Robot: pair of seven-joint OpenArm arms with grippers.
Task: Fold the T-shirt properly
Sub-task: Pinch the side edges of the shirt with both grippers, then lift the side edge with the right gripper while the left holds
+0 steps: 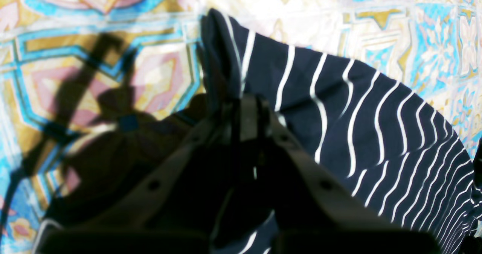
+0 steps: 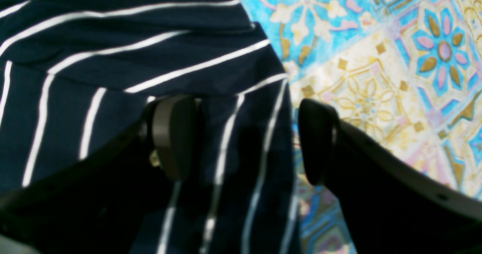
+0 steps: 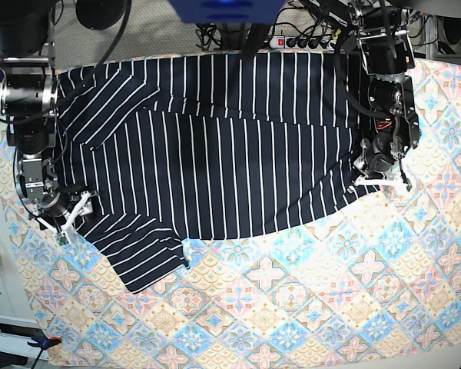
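T-shirt (image 3: 223, 146) cloth is pinched in the closed left claw (image 1: 248, 111), trailing to its right; its edge is straddled by the open right claw (image 2: 244, 137); the worktop (image 3: 307, 307) is spread beneath.

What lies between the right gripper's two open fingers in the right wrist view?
The T-shirt's striped edge and a sliver of tablecloth lie between the right gripper's open fingers; nothing else. The right wrist view shows it.
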